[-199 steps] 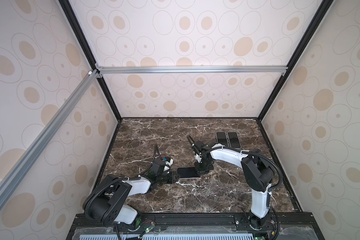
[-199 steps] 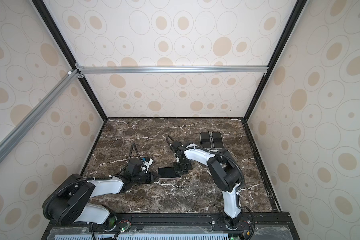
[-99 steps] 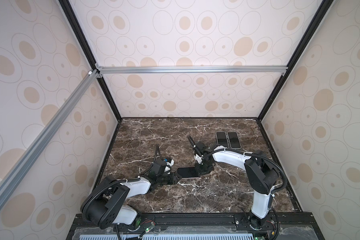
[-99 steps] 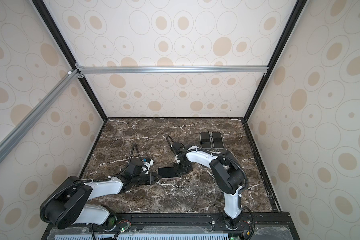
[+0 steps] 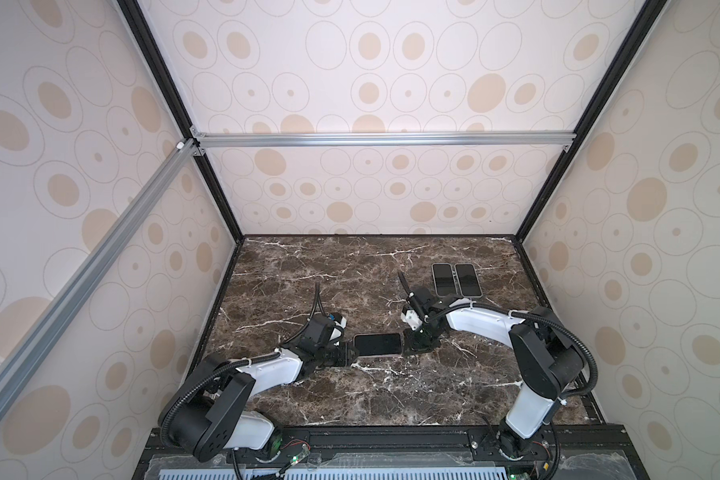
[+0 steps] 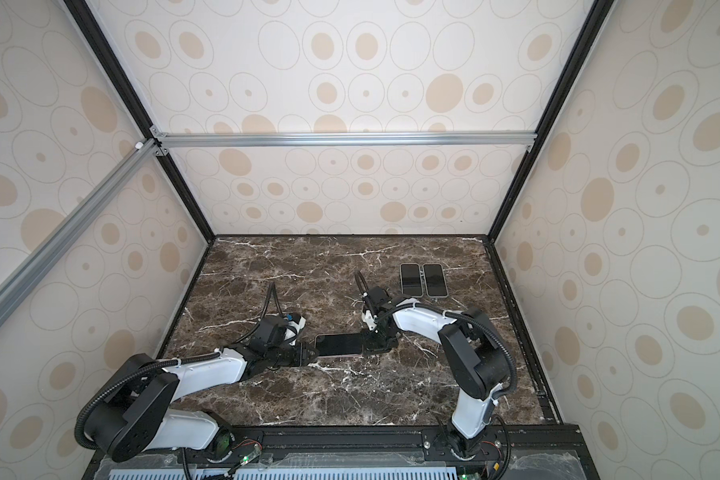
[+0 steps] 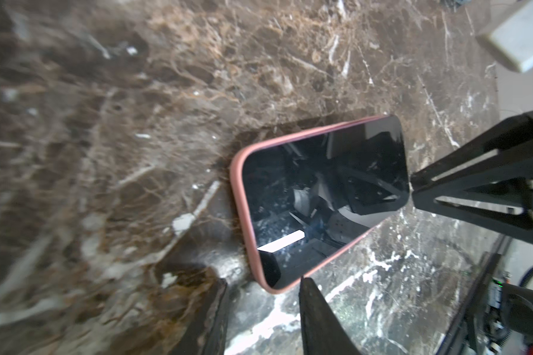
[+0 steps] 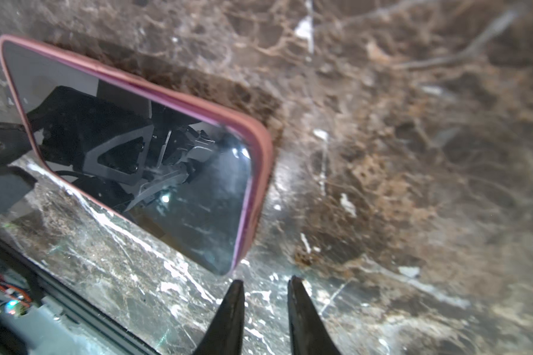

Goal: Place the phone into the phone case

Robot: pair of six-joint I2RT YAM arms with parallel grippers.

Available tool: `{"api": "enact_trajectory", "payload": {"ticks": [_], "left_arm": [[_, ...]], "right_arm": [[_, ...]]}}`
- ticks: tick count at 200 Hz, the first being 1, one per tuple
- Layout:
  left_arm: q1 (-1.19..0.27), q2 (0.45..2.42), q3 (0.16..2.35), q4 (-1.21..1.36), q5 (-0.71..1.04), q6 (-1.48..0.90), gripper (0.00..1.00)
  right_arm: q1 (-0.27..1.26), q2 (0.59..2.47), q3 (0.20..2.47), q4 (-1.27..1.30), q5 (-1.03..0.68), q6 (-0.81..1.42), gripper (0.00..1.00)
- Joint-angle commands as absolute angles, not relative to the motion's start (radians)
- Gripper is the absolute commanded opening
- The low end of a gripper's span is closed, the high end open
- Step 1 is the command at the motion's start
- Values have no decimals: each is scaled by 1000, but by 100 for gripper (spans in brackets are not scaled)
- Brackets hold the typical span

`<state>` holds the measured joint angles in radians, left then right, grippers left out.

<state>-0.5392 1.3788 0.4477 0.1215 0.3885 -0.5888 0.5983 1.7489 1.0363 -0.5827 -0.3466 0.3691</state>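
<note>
Two end effectors flank the phone [image 5: 378,345], which lies flat and screen-up in the pink phone case [image 7: 237,196], mid-bench [image 5: 350,399] toward the front edge. On the left end effector [image 7: 262,282] the jaws stand apart at a case corner. On the right end effector [image 8: 265,279] they are slightly apart and empty.

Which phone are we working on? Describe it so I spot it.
On the marble table, look mid-front, between the left gripper and right gripper. The phone lies flat there, screen up. Unlike the two phones side by side at the back right, it has a pink case.
</note>
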Motion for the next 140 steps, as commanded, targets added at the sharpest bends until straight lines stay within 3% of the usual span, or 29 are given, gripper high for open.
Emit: {"api": "enact_trajectory", "payload": {"ticks": [1,44,140], "left_arm": [[-540,1375,487,52,348,-533,39],[-537,1413,500,83,394,-531,34],[-538,1448,490,143,465,-560,32]], "right_arm": [[586,1724,1005,-492,-448,381,26],[574,1753,988,-430,-495,414,20],[560,1775,976,-381,-533,436,18]]}}
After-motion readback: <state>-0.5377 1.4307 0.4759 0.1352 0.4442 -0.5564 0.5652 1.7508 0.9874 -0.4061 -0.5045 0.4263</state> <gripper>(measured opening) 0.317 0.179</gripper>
